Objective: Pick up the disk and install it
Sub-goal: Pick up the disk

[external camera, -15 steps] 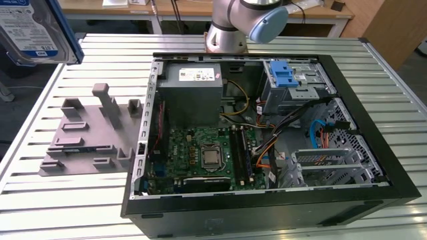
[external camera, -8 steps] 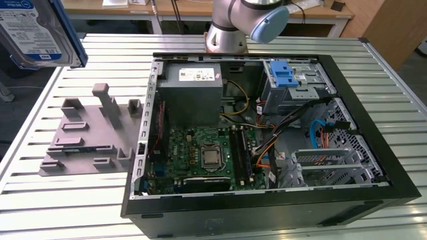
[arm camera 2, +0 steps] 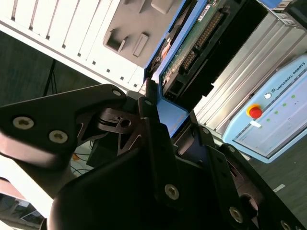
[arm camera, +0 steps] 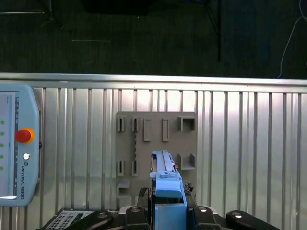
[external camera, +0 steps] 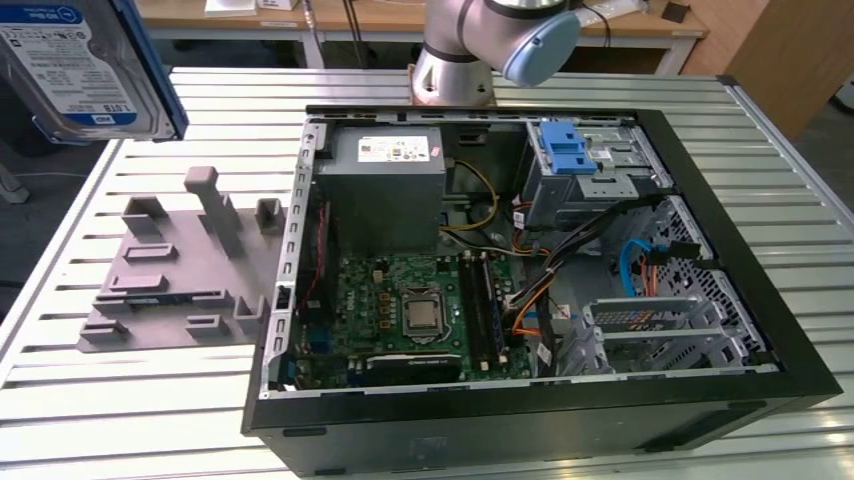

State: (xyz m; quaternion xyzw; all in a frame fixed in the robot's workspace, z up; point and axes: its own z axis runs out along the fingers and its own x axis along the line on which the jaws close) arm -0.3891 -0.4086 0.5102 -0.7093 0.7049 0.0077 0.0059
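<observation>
Slatted metal table [external camera: 134, 420]; perhaps wooden desk [external camera: 387, 18] behind.

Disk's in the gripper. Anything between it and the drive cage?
Nothing visible. The gripper holds the disk high over the table at the exterior view's left; the case is open on top. The power supply sits between disk and drive cage, but low inside the case.

Arm [external camera: 461, 55] stands upright at its base, upper joints bent. Gripper [arm camera 2: 172, 117] up high, facing straight down, black fingers [arm camera 2: 154, 134] closed tight on either side of the disk [arm camera 2: 192, 52], which pokes out beyond their tips in both wrist views
</observation>
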